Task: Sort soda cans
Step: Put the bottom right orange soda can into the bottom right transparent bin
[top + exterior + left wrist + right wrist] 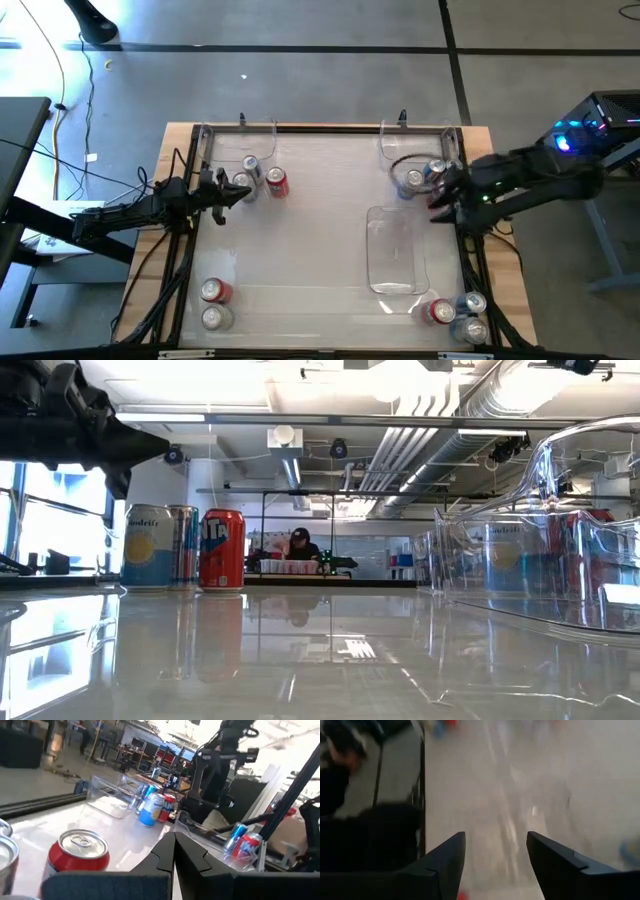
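At the table's point(320, 220) left edge the left end effector point(240, 192) sits pinched shut and empty, right beside a cluster of three upright cans: a red can point(277, 183), a blue-striped can point(250, 168) and a pale one point(240, 183). Every can I can see stands on its base, long axis vertical, silver top up. Nearer the front left corner stand two more, a red one point(216, 291) and a silver one point(212, 317). In the middle-right lies an empty clear bin point(392, 250). Behind it another empty bin point(420, 150) has blue cans point(412, 181) just in front of it. The right end effector point(442, 205) hovers between those two bins, fingers partly apart, nothing between them in its wrist view. A last group of cans point(455, 315) stands at the front right corner.

Only the low view shows the labels on the left cluster point(183, 547) and a person point(300, 546) seated far back in the room. The front left corner group shows only from above.
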You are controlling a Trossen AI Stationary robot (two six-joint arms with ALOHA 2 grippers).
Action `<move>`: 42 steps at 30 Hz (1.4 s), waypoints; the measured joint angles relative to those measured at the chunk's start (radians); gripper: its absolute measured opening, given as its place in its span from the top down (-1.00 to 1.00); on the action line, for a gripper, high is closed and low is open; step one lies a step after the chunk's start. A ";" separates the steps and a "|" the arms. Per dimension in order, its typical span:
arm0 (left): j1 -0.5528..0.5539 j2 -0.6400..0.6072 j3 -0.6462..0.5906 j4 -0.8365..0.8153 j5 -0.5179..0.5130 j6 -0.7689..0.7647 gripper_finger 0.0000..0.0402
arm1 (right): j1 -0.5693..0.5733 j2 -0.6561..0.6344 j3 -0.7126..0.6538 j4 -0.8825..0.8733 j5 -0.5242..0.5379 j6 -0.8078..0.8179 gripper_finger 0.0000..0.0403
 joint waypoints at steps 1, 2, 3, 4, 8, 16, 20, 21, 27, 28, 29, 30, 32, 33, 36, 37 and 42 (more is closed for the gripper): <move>0.000 0.000 0.000 -0.001 0.000 -0.016 1.00 | 0.029 0.032 0.021 -0.020 -0.014 0.015 -0.05; 0.000 0.000 0.000 -0.001 0.000 -0.031 1.00 | 0.061 0.062 0.040 -0.035 -0.023 0.033 -0.05; 0.000 0.000 0.000 0.000 0.000 -0.050 1.00 | 0.098 0.089 0.056 -0.042 -0.021 0.049 -0.05; 0.000 0.000 0.000 -0.001 0.000 -0.069 1.00 | 0.141 0.113 0.070 -0.041 -0.011 0.068 -0.05; 0.000 0.000 0.000 -0.001 0.001 -0.102 1.00 | 0.351 0.201 0.120 -0.035 0.106 0.157 -0.05; 0.000 0.000 0.000 -0.002 0.001 -0.101 1.00 | 0.731 0.337 0.131 -0.039 0.327 0.489 -0.05; 0.000 0.000 0.000 -0.002 0.000 -0.101 1.00 | 0.821 0.408 0.088 -0.015 0.346 0.622 -0.05; 0.000 0.000 0.000 -0.002 0.000 -0.101 1.00 | 0.822 0.428 0.079 -0.021 0.349 0.617 -0.05; 0.000 0.000 0.000 -0.013 0.000 -0.099 1.00 | 0.794 0.548 0.067 0.005 0.218 0.565 -0.17; 0.000 0.000 0.000 -0.013 0.000 -0.099 1.00 | 0.793 0.566 0.067 0.017 0.193 0.556 -0.22; 0.000 0.000 0.000 -0.013 0.000 -0.097 1.00 | 0.794 0.583 0.067 0.023 0.173 0.540 -0.28; 0.000 0.000 0.000 -0.013 0.000 -0.089 1.00 | 0.795 0.599 0.067 0.025 0.160 0.532 -0.34; 0.000 0.000 0.000 -0.011 0.000 -0.063 1.00 | 0.798 0.628 0.067 0.019 0.145 0.524 -0.47; 0.000 0.000 0.000 -0.009 0.000 -0.051 1.00 | 0.798 0.639 0.067 0.011 0.137 0.524 -0.54; 0.000 0.000 0.000 -0.008 -0.014 -0.039 1.00 | 0.798 0.655 0.066 -0.012 0.098 0.559 -0.70; 0.000 0.000 0.000 -0.008 -0.021 -0.039 1.00 | 0.798 0.657 0.066 -0.016 0.087 0.584 -0.74; 0.000 0.000 0.000 -0.008 -0.046 -0.039 1.00 | 0.819 0.658 0.066 0.014 0.115 0.679 -0.80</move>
